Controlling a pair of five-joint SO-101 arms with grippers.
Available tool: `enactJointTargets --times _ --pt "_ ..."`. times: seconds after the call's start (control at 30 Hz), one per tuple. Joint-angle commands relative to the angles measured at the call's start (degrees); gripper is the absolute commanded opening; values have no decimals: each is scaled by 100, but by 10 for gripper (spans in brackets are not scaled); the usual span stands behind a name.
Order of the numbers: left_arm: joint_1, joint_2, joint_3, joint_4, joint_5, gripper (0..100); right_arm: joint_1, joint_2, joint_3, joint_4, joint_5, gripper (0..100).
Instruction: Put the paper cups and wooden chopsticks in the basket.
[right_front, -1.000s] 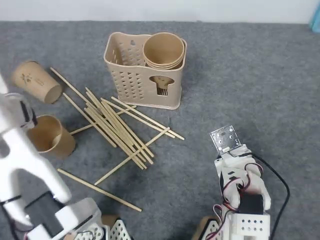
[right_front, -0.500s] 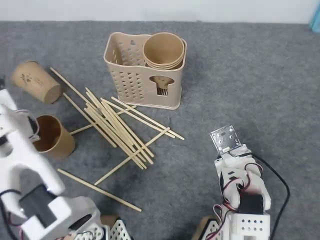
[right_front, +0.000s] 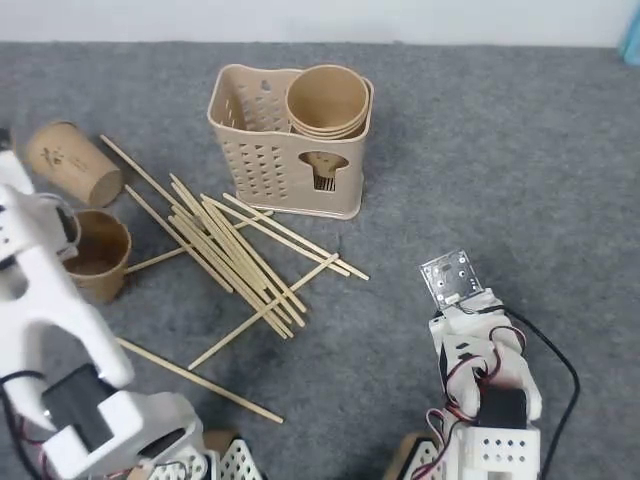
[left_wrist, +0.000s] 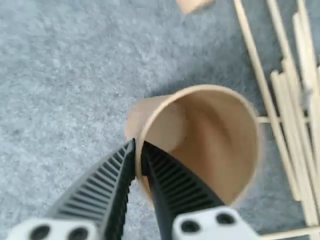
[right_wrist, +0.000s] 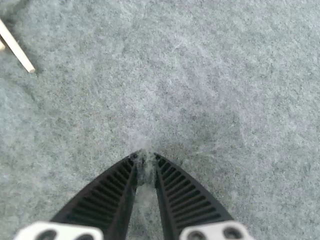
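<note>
Paper cups are seen in three places on the grey, felt-like counter (right_front: 520, 150). One brown cup (right_front: 97, 255) is clamped at its rim by the left pincer (left_wrist: 138, 150), with one finger inside the wall and one outside, and is held beside the chopsticks with its round mouth turned upward. A second cup (right_front: 72, 163) is laid on its side just beyond it, its long axis diagonal. A nested stack (right_front: 328, 100), whose number cannot be told, is stood upright in one end of the basket (right_front: 270, 150), a beige plastic tub with perforated walls. A dozen or so thin wooden chopsticks (right_front: 235, 255) are scattered in front of the basket, their overlap preventing an exact count. Most are pointed diagonally toward the basket's near side, and a few are crossed over them. The right pincer (right_wrist: 145, 160) is closed on nothing, its ribbed black tips set low over bare counter, well apart from the cups.
</note>
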Motion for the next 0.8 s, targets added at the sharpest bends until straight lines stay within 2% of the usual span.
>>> enactJointTargets --times 0.0,0.3,0.47,0.6,0.67,0.77 --pt "70 -44 -1156 703 440 11 48 -75 9 13 53 8" --pt "677 -44 -2642 1785 879 11 48 -75 9 -4 53 8" --pt "1046 -44 -3626 1925 1916 11 48 -75 18 -4 53 8" --pt "1512 -35 -4356 1925 3112 12 48 -75 26 -4 62 8" --pt "1864 -35 -4681 1925 3692 12 48 -75 26 -4 62 8" --pt "2620 -9 -5121 1899 4079 13 48 -75 26 -13 62 8"
